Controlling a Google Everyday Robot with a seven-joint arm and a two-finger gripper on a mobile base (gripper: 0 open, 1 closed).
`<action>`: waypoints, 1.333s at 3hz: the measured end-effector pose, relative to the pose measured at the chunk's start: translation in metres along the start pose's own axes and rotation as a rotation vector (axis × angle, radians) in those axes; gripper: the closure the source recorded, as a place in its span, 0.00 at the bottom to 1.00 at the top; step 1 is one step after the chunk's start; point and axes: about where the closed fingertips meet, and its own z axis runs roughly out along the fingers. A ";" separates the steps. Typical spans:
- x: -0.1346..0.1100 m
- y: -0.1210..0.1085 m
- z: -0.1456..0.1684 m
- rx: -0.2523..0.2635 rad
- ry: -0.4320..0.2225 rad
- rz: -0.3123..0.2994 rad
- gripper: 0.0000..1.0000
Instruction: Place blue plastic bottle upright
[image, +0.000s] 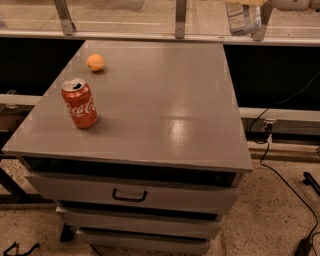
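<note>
The blue plastic bottle (243, 18) is a clear bluish bottle with a white label. It hangs in the air at the top right of the camera view, above and beyond the far right corner of the grey cabinet top (165, 105). Its upper part is cut off by the frame edge. My gripper (248, 2) shows only as a sliver at the top edge, shut on the bottle, with a white arm part (295, 4) to its right.
A red Coca-Cola can (80, 103) stands upright near the front left of the cabinet top. A small orange ball (95, 62) lies at the back left. Metal rail posts (180, 19) run along the far edge. Cables (280, 175) lie on the floor at the right.
</note>
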 end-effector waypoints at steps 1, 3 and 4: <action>-0.011 0.014 -0.031 0.065 -0.135 -0.034 1.00; -0.001 0.016 -0.042 0.114 -0.172 -0.018 1.00; 0.001 0.020 -0.039 0.123 -0.183 -0.008 1.00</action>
